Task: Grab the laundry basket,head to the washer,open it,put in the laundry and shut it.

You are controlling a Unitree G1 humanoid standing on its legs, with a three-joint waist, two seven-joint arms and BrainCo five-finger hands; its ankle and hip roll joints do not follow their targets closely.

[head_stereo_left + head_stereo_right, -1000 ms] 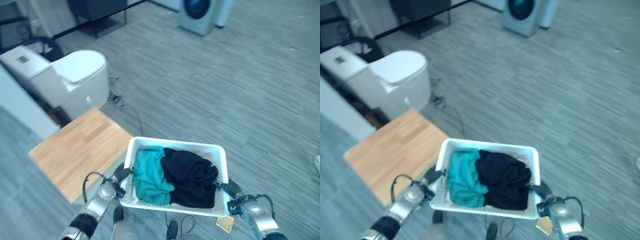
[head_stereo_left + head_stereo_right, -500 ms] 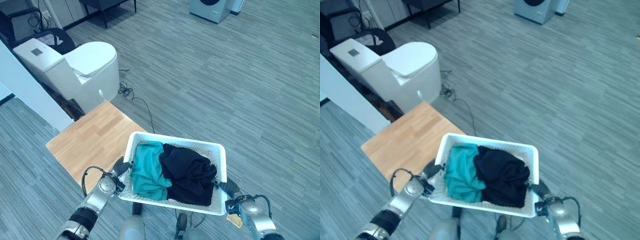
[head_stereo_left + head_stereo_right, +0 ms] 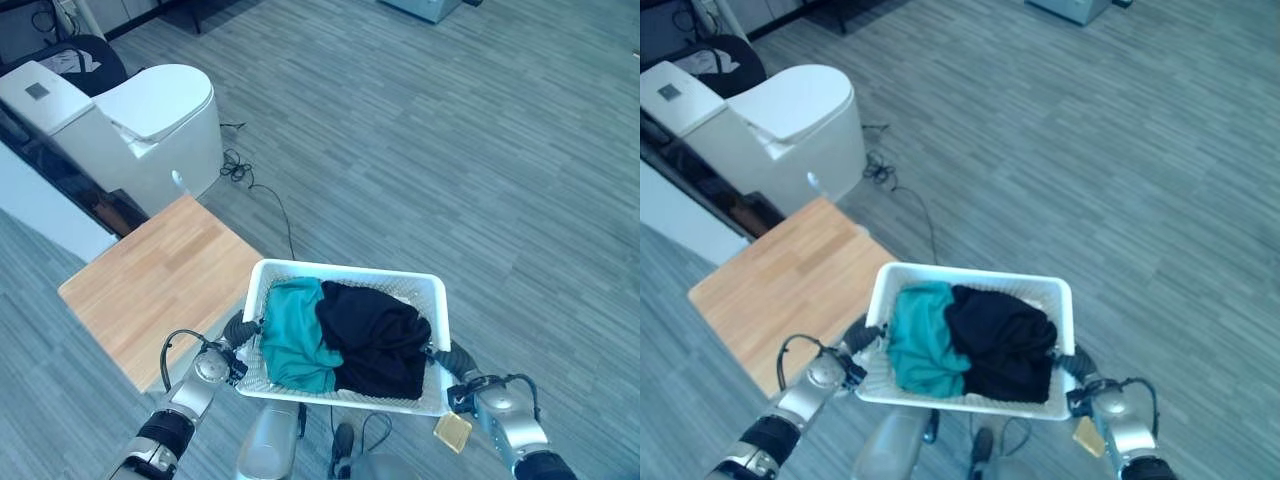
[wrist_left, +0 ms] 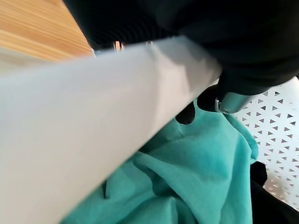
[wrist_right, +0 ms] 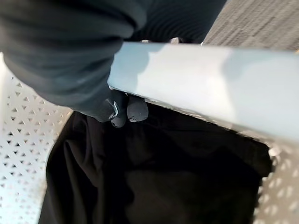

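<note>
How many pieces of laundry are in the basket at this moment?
2. A teal garment lies on the robot's left side of the white basket, and a black garment lies on the right, partly overlapping it. Smaller items could be hidden underneath.

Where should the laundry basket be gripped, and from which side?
By the rim of its two short ends, one hand per side, as now: left hand and right hand hook over the laundry basket rim. The wide, loaded tray stays level that way.
</note>
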